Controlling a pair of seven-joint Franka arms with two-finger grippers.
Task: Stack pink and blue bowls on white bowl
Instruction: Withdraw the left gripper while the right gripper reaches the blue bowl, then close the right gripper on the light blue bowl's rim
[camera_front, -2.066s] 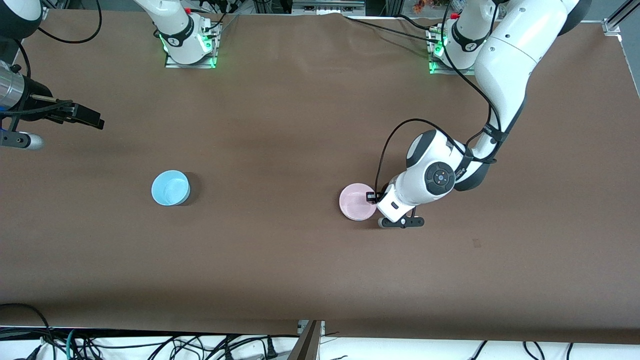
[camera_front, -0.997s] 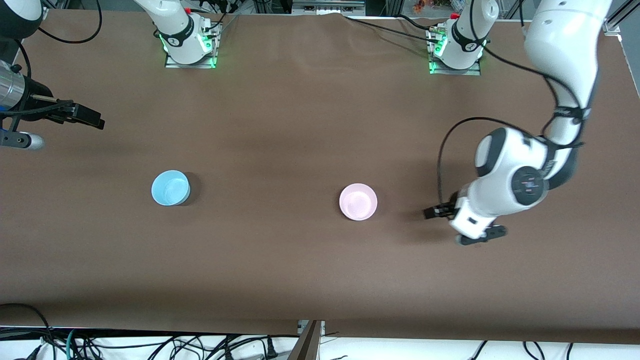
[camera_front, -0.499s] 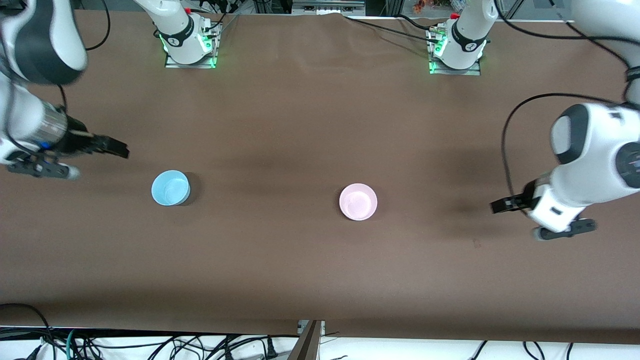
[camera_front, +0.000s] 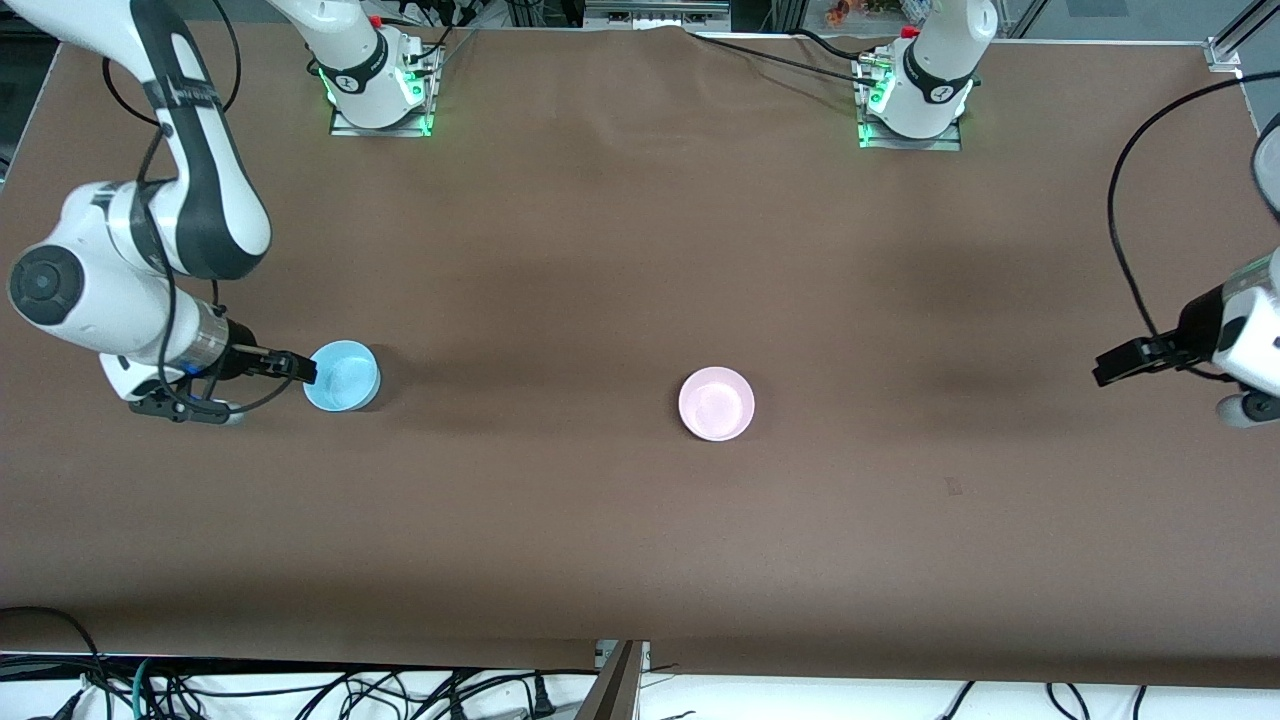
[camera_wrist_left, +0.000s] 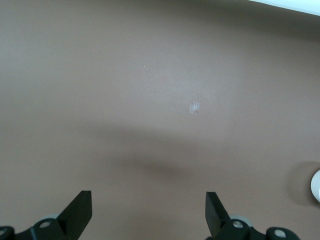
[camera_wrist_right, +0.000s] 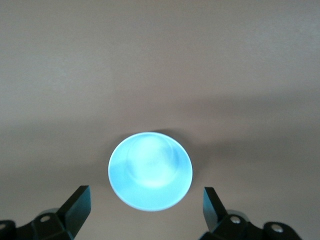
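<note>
The light blue bowl (camera_front: 341, 375) stands upright on the brown table toward the right arm's end; it also shows in the right wrist view (camera_wrist_right: 150, 170). My right gripper (camera_front: 300, 368) is open and empty right beside it; in its wrist view (camera_wrist_right: 146, 196) the bowl lies just ahead of the spread fingers. The pale pink bowl (camera_front: 716, 403) stands near the table's middle. No separate white bowl shows. My left gripper (camera_front: 1110, 365) is open and empty over bare table at the left arm's end (camera_wrist_left: 148, 197). A pale rim (camera_wrist_left: 316, 186) shows at the edge of the left wrist view.
The two arm bases (camera_front: 378, 88) (camera_front: 912, 98) stand at the table's edge farthest from the front camera. A small tape mark (camera_front: 952, 487) lies on the cloth, also in the left wrist view (camera_wrist_left: 194, 107). Cables (camera_front: 300, 690) hang below the table's near edge.
My left gripper has let go of the pink bowl and drawn away to the left arm's end. My right arm has swung in and come down beside the blue bowl.
</note>
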